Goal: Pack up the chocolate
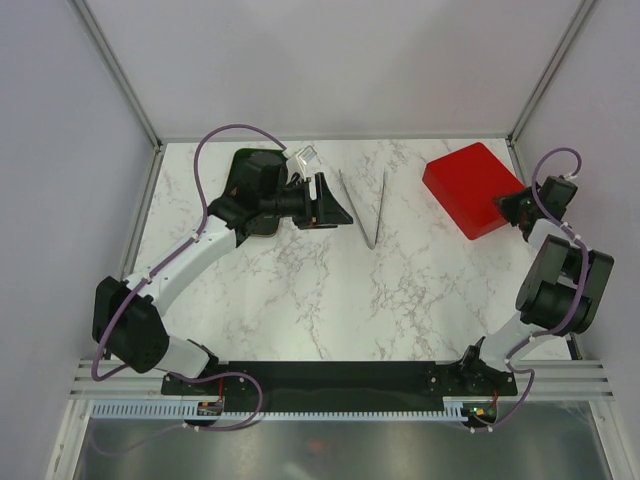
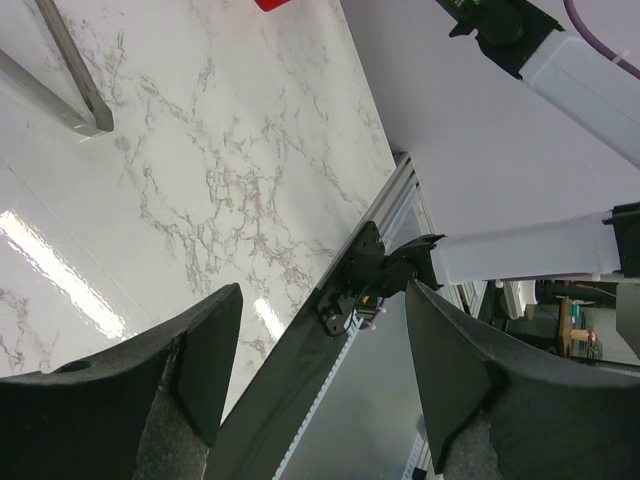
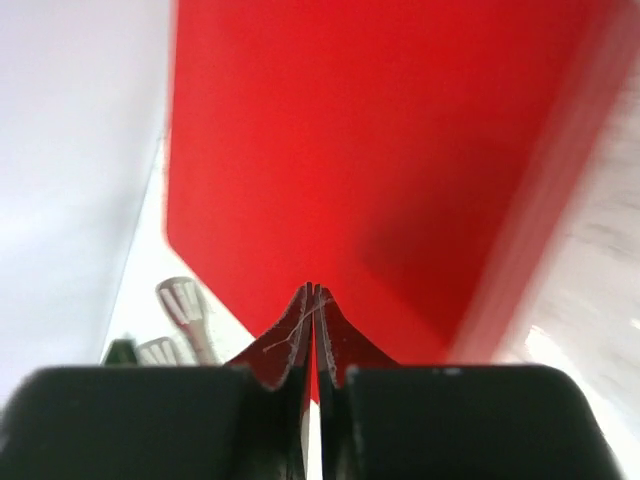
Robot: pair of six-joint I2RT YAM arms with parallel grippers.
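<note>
the left gripper (image 1: pixel 330 200) hovers over the marble table (image 1: pixel 300 290) just left of the v-shaped metal tongs (image 1: pixel 365 210), its jaws spread wide with nothing between them. the right gripper (image 3: pixel 313 295) sits at the right-hand edge of the flat red box (image 1: pixel 468 188), its jaws pressed together above the red surface (a thin pale strand crosses the tips, and what it is cannot be told). the chocolate's place cannot be told from any of these views.
</note>
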